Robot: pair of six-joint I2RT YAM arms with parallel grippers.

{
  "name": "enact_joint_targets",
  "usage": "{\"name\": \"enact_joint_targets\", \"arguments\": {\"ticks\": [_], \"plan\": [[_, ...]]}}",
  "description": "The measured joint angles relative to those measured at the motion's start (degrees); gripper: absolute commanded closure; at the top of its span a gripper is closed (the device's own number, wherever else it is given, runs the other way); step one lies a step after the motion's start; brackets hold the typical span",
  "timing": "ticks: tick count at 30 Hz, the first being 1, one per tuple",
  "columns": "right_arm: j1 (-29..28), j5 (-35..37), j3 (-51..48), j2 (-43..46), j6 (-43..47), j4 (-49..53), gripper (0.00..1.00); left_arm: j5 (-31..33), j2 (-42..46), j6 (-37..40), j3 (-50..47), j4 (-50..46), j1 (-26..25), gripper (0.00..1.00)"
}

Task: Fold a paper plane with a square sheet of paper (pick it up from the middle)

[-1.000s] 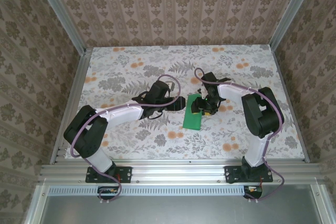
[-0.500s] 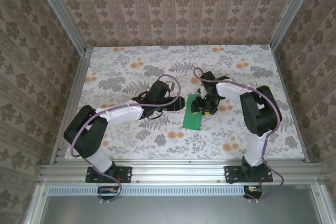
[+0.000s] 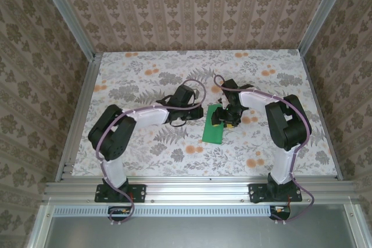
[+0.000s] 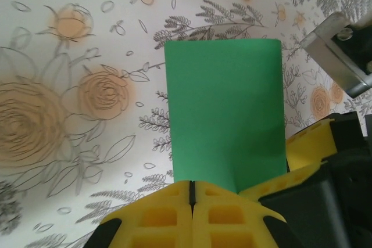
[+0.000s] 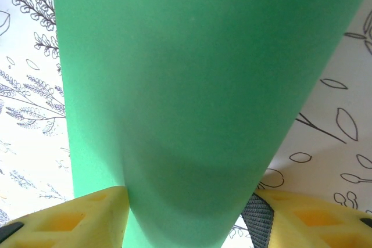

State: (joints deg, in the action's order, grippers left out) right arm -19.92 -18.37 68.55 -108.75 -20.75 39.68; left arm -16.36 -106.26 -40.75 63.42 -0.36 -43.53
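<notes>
One fold looks done: the square sheet of paper (image 3: 213, 132) lies as a narrow green strip, doubled over, with its long sides running from the near edge of the tabletop (image 3: 145, 68) toward the far edge. It sits a little right of the tabletop's middle. No pointed nose, no slanted corner folds and no wings can be seen, so by my reckoning most of the plane is yet to be made.

The left pincer (image 3: 196, 115) has its yellow pads pressed together. In its wrist view the tips (image 4: 190, 183) are over the strip (image 4: 224, 103) partway along its length; whether paper is caught in the seam cannot be told. The right pincer (image 3: 224, 119) is about midway along the strip, on the side toward the right edge of the tabletop. In its own view the paper (image 5: 192, 74) bulges up between the two pads (image 5: 186, 201) and touches both (a loose, curved hold, not a flat pinch). The middle of the sheet is lifted and bowed, while the end toward the near edge lies flat on the tabletop.
</notes>
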Motion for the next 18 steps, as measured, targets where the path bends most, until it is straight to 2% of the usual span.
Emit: {"name": "enact_joint_targets", "arguments": {"ticks": [6,18], "plan": [[0.0,0.0,0.0,0.0,0.0,0.0,0.41,-3.1,-5.1,-1.3,4.2,-1.4,0.1,1.00],[0.0,0.0,0.0,0.0,-0.2,0.0,0.41,-5.8,-9.3,-1.7,9.3,-6.2,-0.9,1.00]]}}
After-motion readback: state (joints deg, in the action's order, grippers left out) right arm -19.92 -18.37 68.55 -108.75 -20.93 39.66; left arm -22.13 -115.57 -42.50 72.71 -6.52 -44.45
